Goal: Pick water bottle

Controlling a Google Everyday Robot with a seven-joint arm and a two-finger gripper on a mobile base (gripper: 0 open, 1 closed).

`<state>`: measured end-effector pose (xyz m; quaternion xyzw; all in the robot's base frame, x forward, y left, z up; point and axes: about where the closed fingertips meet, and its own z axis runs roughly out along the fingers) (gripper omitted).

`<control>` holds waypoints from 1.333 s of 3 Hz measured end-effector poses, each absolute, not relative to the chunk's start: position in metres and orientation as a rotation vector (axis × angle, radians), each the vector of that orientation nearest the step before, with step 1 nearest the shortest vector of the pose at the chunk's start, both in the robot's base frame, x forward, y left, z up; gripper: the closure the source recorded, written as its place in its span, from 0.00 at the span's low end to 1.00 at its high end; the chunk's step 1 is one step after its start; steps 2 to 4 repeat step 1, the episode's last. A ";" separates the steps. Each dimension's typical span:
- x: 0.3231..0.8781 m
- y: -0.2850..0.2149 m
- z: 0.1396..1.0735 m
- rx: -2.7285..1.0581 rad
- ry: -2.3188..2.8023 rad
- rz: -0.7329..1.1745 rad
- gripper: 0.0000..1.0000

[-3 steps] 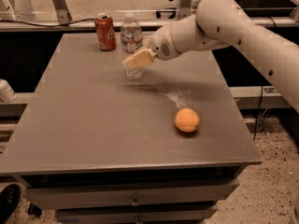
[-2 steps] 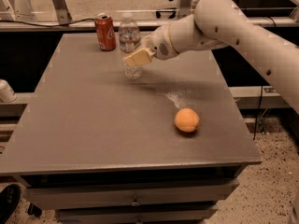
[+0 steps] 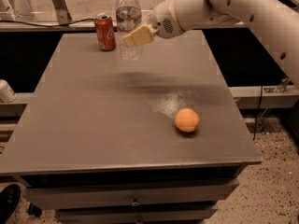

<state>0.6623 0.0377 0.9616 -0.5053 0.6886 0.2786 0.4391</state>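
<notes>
The water bottle [image 3: 128,10] is clear plastic with a white cap and stands taller than the red soda can [image 3: 105,32] just to its left, at the far edge of the grey table [image 3: 93,125]. My gripper [image 3: 134,35] reaches in from the right and is shut around the bottle's middle. One tan finger [image 3: 139,35] crosses the bottle's front; the other finger is hidden behind it. The bottle's ribbed bottom [image 3: 131,54] hangs just above the tabletop.
An orange ball [image 3: 187,120] lies on the table's front right. My white arm [image 3: 243,8] spans the upper right. A white object [image 3: 5,91] sits off the table's left side. Drawers run below the front edge.
The bottle has risen with my gripper: its cap now sits well above the can's top and its bottom has left the tabletop. The can and the orange ball have not moved.
</notes>
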 end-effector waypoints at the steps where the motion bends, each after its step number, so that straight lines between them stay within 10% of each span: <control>1: 0.662 0.038 0.962 -1.256 1.711 0.692 1.00; 4: 0.662 0.038 0.962 -1.256 1.711 0.692 1.00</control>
